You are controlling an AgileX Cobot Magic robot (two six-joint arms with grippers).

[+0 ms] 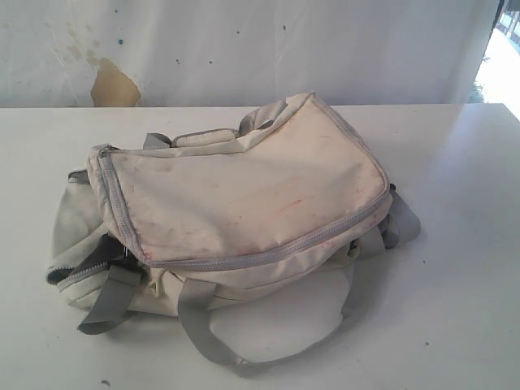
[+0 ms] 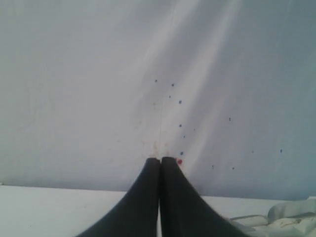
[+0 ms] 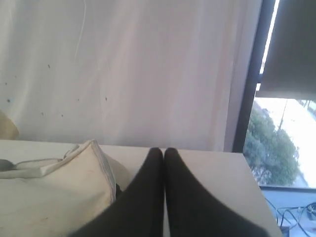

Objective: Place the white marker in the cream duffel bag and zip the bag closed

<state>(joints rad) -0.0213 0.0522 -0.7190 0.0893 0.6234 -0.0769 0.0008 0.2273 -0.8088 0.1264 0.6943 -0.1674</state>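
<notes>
Exterior view: the cream duffel bag (image 1: 244, 195) lies slumped at the middle of the white table (image 1: 455, 244), its long axis running from about 8 o'clock to 2 o'clock. The grey zipper (image 1: 268, 256) round its top panel looks drawn shut, while the end pocket (image 1: 85, 266) at 8 o'clock gapes on dark lining. The white marker shows nowhere, and neither arm is in the picture.

Left wrist view: the left hand (image 2: 160, 160) is fully closed, its fingers pressed together with nothing between them, facing the white curtain (image 2: 98, 74). Only a sliver of the cream duffel bag (image 2: 291, 217) creeps in at the edge.

Right wrist view: the right hand (image 3: 159, 150) is likewise closed and empty. The cream duffel bag (image 3: 49, 192) looms just beside its fingers, so this arm is probably the nearer one. No marker shows here either, so I cannot tell which way it lies from either hand.
</notes>
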